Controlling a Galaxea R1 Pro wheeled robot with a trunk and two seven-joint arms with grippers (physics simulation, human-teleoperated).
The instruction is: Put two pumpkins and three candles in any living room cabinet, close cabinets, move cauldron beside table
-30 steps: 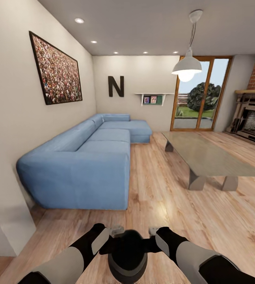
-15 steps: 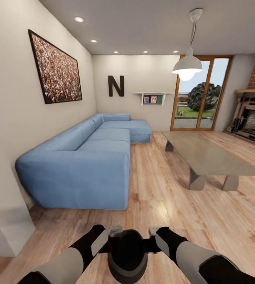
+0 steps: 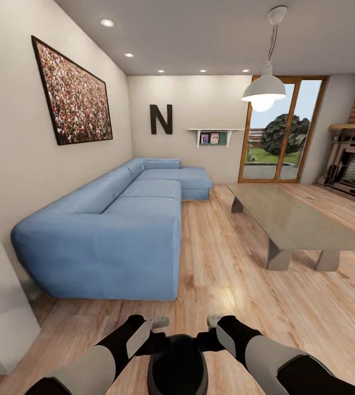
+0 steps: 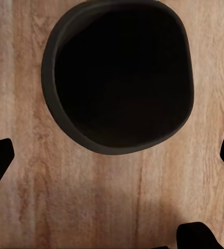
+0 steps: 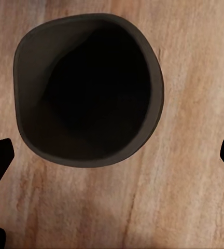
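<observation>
Cauldron first: the small round black pot with the wide dark mouth (image 3: 177,365) is sitting low in the head view, right between our two forearms and on the pale wooden plank floor (image 3: 237,274). We are holding our arms close on either side of it. In the left wrist view we are looking straight down into its dark opening (image 4: 120,75), with the dark tips of our left claw (image 4: 112,161) showing at the picture's edges, spread wide and apart from the rim. The right wrist view is giving the same look into the mouth (image 5: 88,88), and our right claw (image 5: 112,161) is likewise spread wide, its tips clear of the pot. The pot is resting on the floor, not hanging from our arms.

Ahead on the right, the long low grey glossy tabletop (image 3: 298,219) is standing well apart from the pot. A blue corner sofa (image 3: 122,230) is lining the left wall.
</observation>
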